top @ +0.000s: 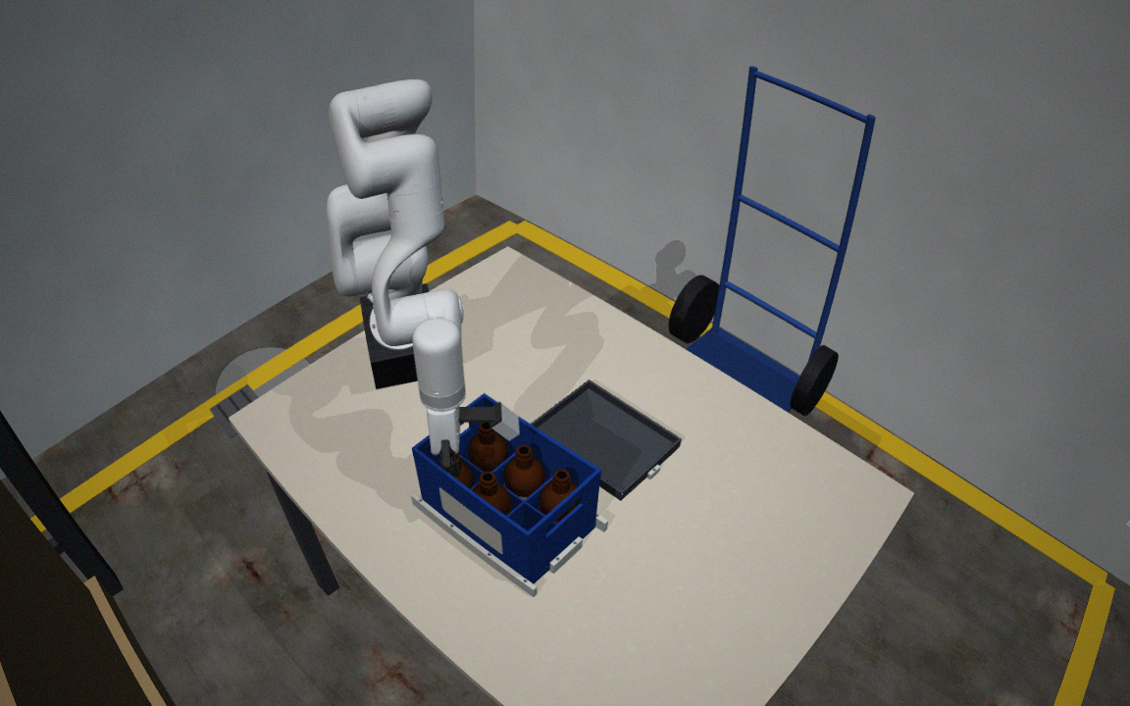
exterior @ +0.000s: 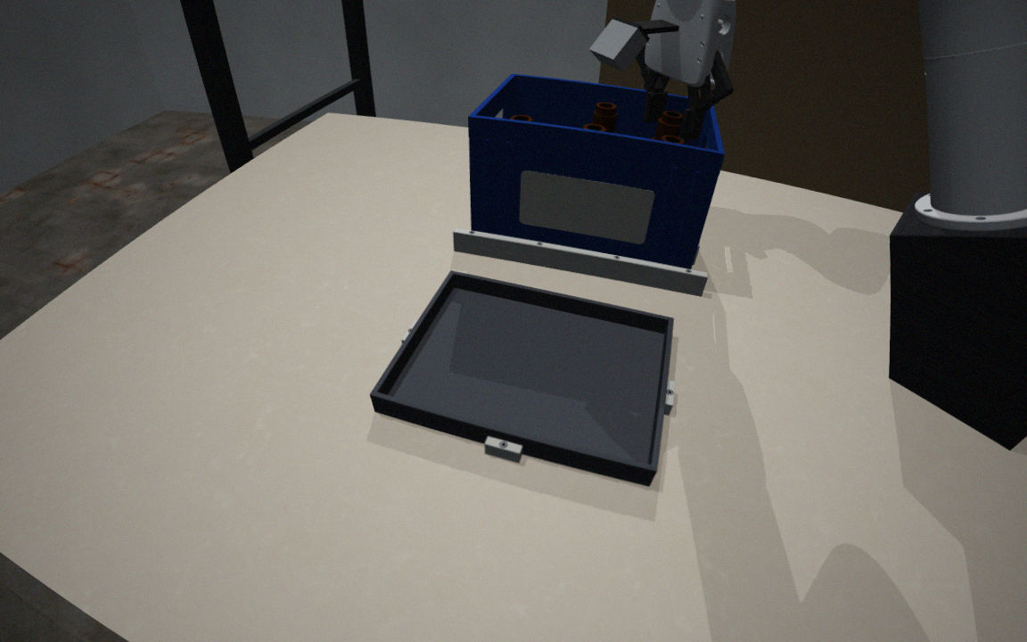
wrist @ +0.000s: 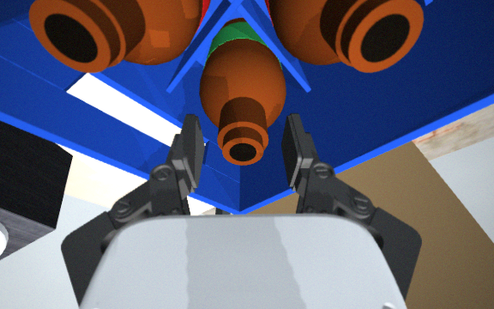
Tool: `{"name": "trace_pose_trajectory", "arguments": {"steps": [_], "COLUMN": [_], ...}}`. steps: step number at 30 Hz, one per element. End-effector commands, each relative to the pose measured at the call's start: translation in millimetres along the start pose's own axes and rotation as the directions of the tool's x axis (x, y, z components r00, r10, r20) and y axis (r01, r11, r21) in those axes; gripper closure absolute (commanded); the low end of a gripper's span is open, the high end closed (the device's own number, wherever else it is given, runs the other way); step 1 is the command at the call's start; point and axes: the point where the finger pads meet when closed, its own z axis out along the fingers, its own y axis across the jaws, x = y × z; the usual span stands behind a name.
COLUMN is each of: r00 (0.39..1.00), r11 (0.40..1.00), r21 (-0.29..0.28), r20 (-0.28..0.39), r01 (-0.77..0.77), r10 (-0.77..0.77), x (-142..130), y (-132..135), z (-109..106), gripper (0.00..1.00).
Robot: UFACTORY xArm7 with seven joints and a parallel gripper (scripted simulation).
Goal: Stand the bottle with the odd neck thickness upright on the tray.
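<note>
on the bench (exterior: 182, 415) the blue crate (exterior: 589, 179) stands just behind the dark tray (exterior: 390, 374), which holds no bottle. the claw (wrist: 242, 143) hangs spread, gripping nothing, with the corner bottle (wrist: 243, 92) directly below it, the bottle's long axis in line with the approach and its neck between the fingers but untouched. the wrist view shows those gaps; the outside view shows only mouths above the rim.
</note>
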Motion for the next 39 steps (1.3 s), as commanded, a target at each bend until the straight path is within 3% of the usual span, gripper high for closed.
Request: {"name": "trace_pose_trajectory", "arguments": {"steps": [1,17,18,39], "r00": [1.0,1.0,1.0,1.0], "r11": [1.0,1.0,1.0,1.0], "r21": [-0.003,-0.003,-0.003,-0.003], "r20": [-0.001,-0.001,-0.001,-0.001], "r01": [0.0,0.0,0.0,0.0], "r10": [0.0,0.0,0.0,0.0], "x": [0.5,0.5,0.5,0.5], "y": [1.2,1.2,1.2,1.2], "z": [0.0,0.2,0.2,0.2], "gripper": [0.35,0.35,1.0,1.0]}}
